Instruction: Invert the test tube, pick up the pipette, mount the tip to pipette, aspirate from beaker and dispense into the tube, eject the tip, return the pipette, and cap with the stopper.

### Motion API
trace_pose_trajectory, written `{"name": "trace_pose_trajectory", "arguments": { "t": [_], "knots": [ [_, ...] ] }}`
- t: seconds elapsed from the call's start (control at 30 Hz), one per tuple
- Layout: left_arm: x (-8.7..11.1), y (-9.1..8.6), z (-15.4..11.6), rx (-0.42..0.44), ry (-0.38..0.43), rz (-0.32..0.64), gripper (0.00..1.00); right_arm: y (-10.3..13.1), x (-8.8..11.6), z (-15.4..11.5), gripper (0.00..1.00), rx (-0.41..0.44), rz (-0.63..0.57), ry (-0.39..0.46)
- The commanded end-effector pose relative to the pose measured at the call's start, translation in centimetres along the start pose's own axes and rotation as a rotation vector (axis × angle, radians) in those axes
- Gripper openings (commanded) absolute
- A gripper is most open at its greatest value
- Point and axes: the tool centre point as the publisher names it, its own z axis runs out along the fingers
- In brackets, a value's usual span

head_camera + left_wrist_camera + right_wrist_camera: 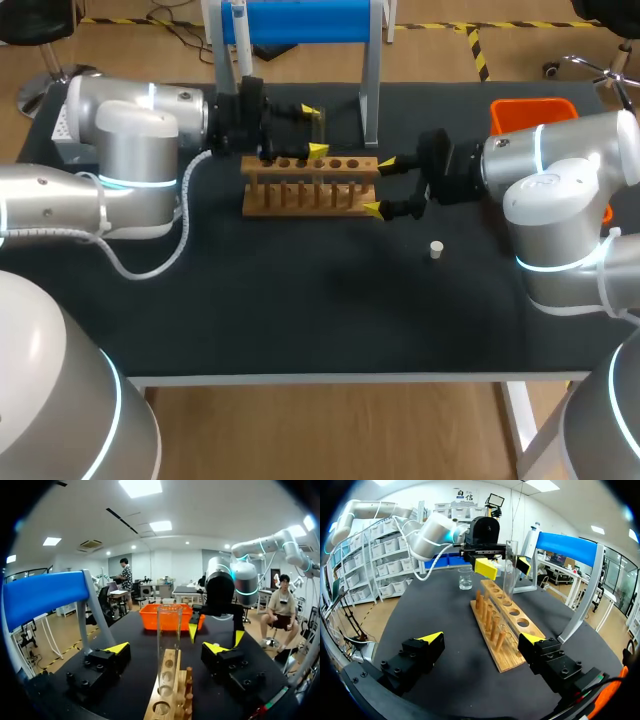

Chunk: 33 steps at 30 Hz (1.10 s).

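Observation:
A clear test tube (169,645) stands upright in a middle hole of the wooden rack (310,188). My left gripper (315,130) is open around it, one yellow tip on each side and neither touching the glass (510,567). The right gripper (379,186) is open at the rack's right end, and the rack's end (507,650) lies between its fingers. A small white stopper (436,249) lies on the black mat near the right arm. The pipette (534,532) hangs on the blue-topped stand (300,20). A glass beaker (465,578) sits beyond the rack, beside the left arm.
An orange bin (530,112) stands at the back right of the table. The stand's metal leg (370,100) rises just behind the rack. Bare black mat (320,300) stretches from the rack to the table's front edge.

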Motion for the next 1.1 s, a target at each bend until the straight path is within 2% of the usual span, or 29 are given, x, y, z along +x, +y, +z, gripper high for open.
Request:
{"name": "trace_pose_trajectory", "arguments": {
  "t": [0.03, 0.27, 0.5, 0.6, 0.67, 1.1],
  "knots": [
    [0.3, -0.6, -0.7, -0.005, -0.005, -0.008, 1.00, 0.0, -0.1, -0.1, 1.00, -0.001, -0.001, 0.002],
    [0.8, -1.8, -3.5, -0.021, -0.027, -0.043, 1.00, 0.0, -0.1, -0.1, 1.00, -0.001, -0.001, 0.002],
    [2.1, -3.3, -8.0, -0.075, -0.053, -0.073, 1.00, 0.0, -0.1, -0.1, 1.00, -0.001, -0.001, 0.002],
    [3.0, -3.7, -10.3, -0.113, -0.089, -0.101, 1.00, 0.0, -0.1, -0.1, 1.00, -0.001, -0.001, 0.002],
    [3.6, -3.8, -11.8, -0.147, -0.159, -0.162, 1.00, 0.0, -0.1, -0.1, 1.00, -0.001, -0.001, 0.002],
    [3.6, -3.8, -11.8, -0.147, -0.159, -0.162, 1.00, 0.0, -0.1, -0.1, 1.00, -0.001, -0.001, 0.002]
  ]
}}
